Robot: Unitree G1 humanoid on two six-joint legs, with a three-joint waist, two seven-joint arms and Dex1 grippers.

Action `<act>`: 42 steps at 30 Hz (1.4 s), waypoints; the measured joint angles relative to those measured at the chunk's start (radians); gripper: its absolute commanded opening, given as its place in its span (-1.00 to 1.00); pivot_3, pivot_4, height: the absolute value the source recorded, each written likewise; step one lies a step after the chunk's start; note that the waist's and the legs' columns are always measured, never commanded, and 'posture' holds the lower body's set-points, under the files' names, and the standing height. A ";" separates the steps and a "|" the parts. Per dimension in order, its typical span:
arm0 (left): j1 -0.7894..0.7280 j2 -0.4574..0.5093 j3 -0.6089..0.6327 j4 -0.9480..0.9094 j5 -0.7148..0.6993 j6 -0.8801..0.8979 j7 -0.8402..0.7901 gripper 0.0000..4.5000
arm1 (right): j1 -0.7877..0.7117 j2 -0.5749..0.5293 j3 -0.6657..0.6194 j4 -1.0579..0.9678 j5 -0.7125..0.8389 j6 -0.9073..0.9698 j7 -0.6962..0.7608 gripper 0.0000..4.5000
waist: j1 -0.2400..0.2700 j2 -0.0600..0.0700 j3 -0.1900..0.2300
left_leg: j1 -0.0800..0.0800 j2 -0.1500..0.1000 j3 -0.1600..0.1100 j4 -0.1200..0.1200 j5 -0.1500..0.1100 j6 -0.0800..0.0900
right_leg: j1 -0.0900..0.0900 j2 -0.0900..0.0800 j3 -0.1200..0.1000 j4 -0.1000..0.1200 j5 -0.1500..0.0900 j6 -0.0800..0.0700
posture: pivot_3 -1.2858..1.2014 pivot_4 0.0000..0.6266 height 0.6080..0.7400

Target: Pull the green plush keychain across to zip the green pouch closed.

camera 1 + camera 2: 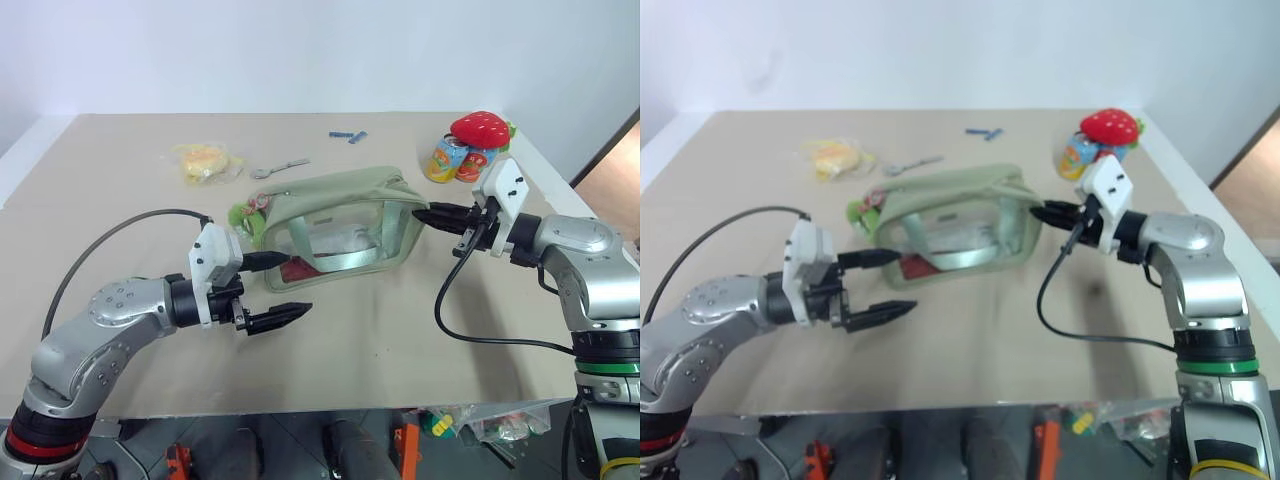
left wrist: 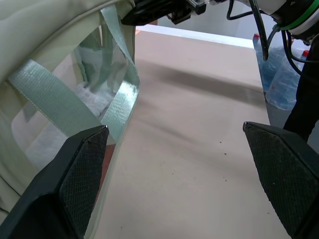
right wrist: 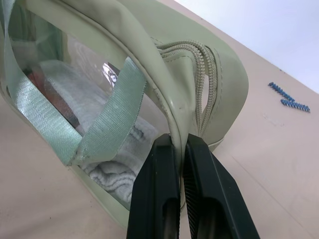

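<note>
At our right gripper (image 3: 177,149), pressed together on the green pouch's (image 1: 345,225) end, we anchor the bag. Beside the pouch's opposite end sits the green plush keychain (image 1: 243,213), while our spread left gripper (image 1: 288,285) is at that end of the pouch, by its green strap.

Even, bright, diffuse light fills both eye views, with the white wall at the top of the frame nearly washed out and the tan table (image 1: 330,330) evenly lit, carrying only soft, faint shadows under the green pouch (image 1: 340,222) at centre and beneath the dangling black cable (image 1: 470,320) at lower right. The pouch's clear plastic window catches pale reflections at centre frame, and a small bright glint shows on it in the right wrist view. In the left wrist view the near black fingers (image 2: 75,184) at the bottom corners are large and slightly soft, while a broad soft shadow crosses the upper middle of the table.
</note>
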 measured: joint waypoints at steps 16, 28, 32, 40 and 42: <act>0.049 -0.019 0.072 0.006 -0.020 -0.004 0.038 1.00 | 0.149 -0.123 -0.070 -0.283 0.160 0.173 0.064 -0.98 | 0.003 0.000 0.000 | 0.000 0.000 0.000 0.000 0.000 0.000 | 0.000 0.000 -0.001 0.000 0.000 0.000 | 0.03 -0.52 1.00; 0.139 -0.029 0.318 0.083 -0.088 0.008 0.193 1.00 | 0.184 -0.090 -0.070 -0.295 0.154 0.140 0.002 -0.98 | 0.000 0.000 0.000 | 0.001 0.000 0.000 0.001 0.000 0.000 | 0.000 0.000 0.000 0.000 -0.002 -0.004 | 0.03 -0.52 1.00; 0.070 -0.029 0.309 0.252 0.013 -0.079 0.175 1.00 | 0.187 -0.089 -0.069 -0.295 0.146 0.121 0.001 -0.98 | 0.001 0.000 0.000 | 0.001 0.000 0.001 0.001 0.001 0.000 | 0.000 0.000 0.000 0.000 -0.001 -0.004 | 0.03 -0.52 1.00; -0.107 -0.108 0.265 0.537 0.040 -0.112 0.109 1.00 | 0.198 -0.088 -0.068 -0.296 0.132 0.097 0.001 -0.98 | -0.001 0.000 0.000 | 0.000 0.000 0.001 0.000 0.001 0.000 | 0.000 0.000 0.000 0.000 0.001 0.001 | 0.03 -0.52 1.00; -0.130 -0.120 0.257 0.580 0.033 -0.085 0.104 1.00 | 0.199 -0.088 -0.068 -0.297 0.130 0.095 0.000 -0.98 | -0.001 0.000 0.000 | 0.000 0.000 0.000 0.000 0.001 0.000 | 0.000 0.000 0.000 0.000 0.001 0.000 | 0.03 -0.52 1.00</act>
